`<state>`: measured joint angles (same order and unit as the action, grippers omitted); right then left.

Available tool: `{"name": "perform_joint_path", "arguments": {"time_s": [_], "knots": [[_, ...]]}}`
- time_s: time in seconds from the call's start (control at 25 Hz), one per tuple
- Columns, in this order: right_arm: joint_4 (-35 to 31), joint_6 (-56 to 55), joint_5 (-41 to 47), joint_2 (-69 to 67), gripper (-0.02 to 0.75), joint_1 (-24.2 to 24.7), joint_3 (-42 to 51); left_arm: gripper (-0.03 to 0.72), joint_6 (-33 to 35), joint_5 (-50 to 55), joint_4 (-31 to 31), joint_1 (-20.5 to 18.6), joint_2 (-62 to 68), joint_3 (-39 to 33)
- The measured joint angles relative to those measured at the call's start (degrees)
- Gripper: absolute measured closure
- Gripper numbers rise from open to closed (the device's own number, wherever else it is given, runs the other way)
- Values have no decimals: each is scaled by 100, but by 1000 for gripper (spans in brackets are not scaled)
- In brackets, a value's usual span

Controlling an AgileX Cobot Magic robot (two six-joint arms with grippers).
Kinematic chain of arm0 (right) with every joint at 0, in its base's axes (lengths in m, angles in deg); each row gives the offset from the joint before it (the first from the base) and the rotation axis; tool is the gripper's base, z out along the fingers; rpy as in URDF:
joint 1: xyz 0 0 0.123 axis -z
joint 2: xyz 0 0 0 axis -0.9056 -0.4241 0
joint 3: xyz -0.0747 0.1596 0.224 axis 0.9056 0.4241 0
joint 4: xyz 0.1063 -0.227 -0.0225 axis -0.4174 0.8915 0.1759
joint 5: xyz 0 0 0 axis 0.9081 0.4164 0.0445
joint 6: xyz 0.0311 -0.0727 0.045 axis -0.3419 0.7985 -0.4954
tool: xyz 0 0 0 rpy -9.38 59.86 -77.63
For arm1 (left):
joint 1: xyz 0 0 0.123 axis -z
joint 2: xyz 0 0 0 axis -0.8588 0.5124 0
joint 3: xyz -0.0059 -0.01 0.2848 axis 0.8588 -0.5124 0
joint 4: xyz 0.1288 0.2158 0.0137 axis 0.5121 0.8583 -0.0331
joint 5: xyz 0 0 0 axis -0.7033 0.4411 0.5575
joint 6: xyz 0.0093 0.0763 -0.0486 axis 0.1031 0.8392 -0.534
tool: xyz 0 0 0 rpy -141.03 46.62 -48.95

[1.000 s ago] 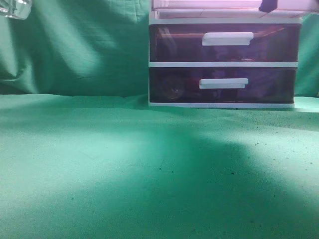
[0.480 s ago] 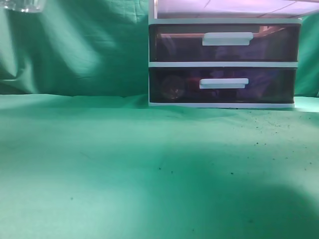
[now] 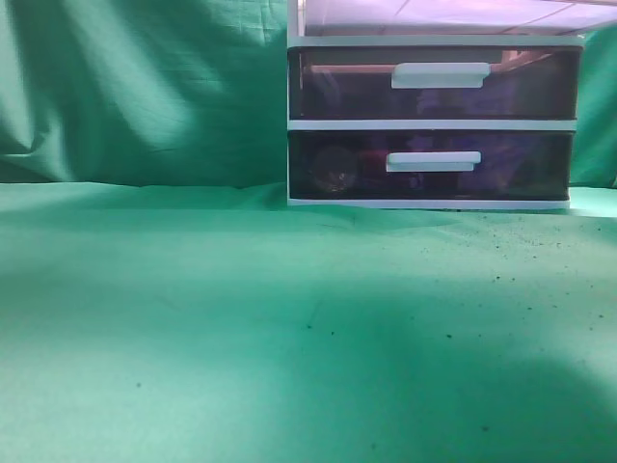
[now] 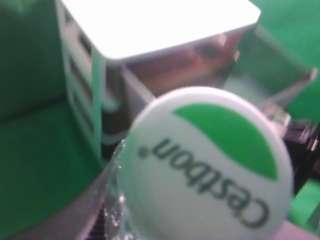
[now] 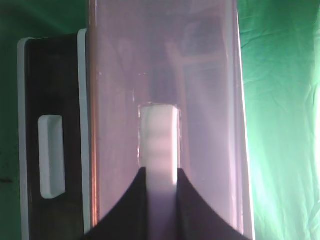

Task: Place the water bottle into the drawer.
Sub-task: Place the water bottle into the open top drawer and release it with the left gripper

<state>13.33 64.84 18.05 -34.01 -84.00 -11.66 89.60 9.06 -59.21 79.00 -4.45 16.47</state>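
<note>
The water bottle (image 4: 205, 165) sits close under the left wrist camera, white-and-green cap up, apparently carried by the left end effector, though its jaws are out of view. It hangs near the white-topped cabinet (image 4: 150, 25). The right end effector (image 5: 160, 192) clamps the white handle (image 5: 159, 145) of the drawer (image 5: 165, 75), which stands pulled out. From the counter (image 3: 289, 328), 2 lower drawers (image 3: 434, 123) show; the uppermost is cropped.
</note>
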Motion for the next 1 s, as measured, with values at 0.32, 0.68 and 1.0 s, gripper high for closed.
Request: {"name": "perform_joint_path", "arguments": {"time_s": [0.32,0.68,1.0], "knots": [[0,0,-24,0,655,0,0,391,22,158,-351,652,1985,2839],[0,10,-49,0,655,0,11,391,121,202,79,924,3661,3612],[25,24,48,-54,655,0,23,391,144,43,-3,929,4156,3694]]}}
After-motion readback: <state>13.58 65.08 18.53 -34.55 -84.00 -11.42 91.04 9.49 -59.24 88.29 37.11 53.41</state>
